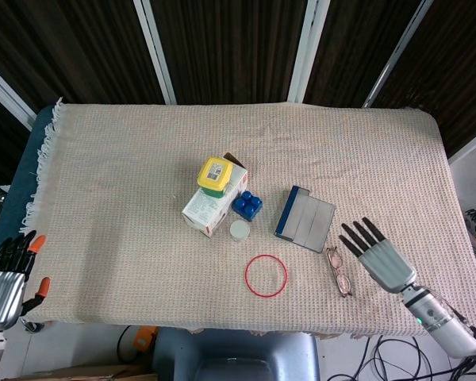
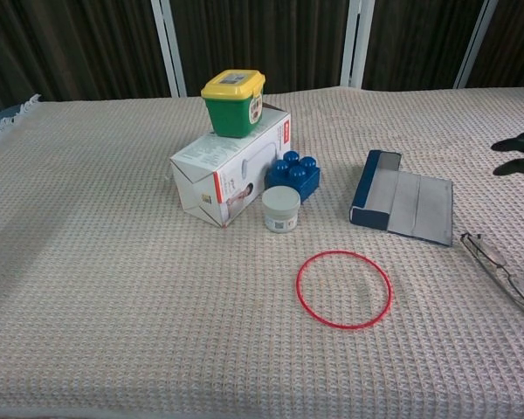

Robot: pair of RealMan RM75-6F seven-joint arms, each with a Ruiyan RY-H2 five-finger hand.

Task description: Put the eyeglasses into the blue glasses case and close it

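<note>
The eyeglasses point(image 1: 339, 271) lie folded on the cloth near the front right; the chest view shows them point(image 2: 505, 275) at its right edge. The blue glasses case point(image 1: 304, 219) lies open and flat just behind them, grey lining up, also in the chest view point(image 2: 403, 206). My right hand point(image 1: 378, 255) hovers open, fingers spread, just right of the eyeglasses and apart from them; only its fingertips point(image 2: 520, 154) show in the chest view. My left hand point(image 1: 6, 276) hangs open off the table's front left corner, holding nothing.
A red ring point(image 1: 266, 275) lies left of the eyeglasses. A white box point(image 1: 208, 208) with a yellow-lidded green tub point(image 1: 215, 175) on it, a blue block point(image 1: 247, 205) and a small white jar point(image 1: 239, 230) stand mid-table.
</note>
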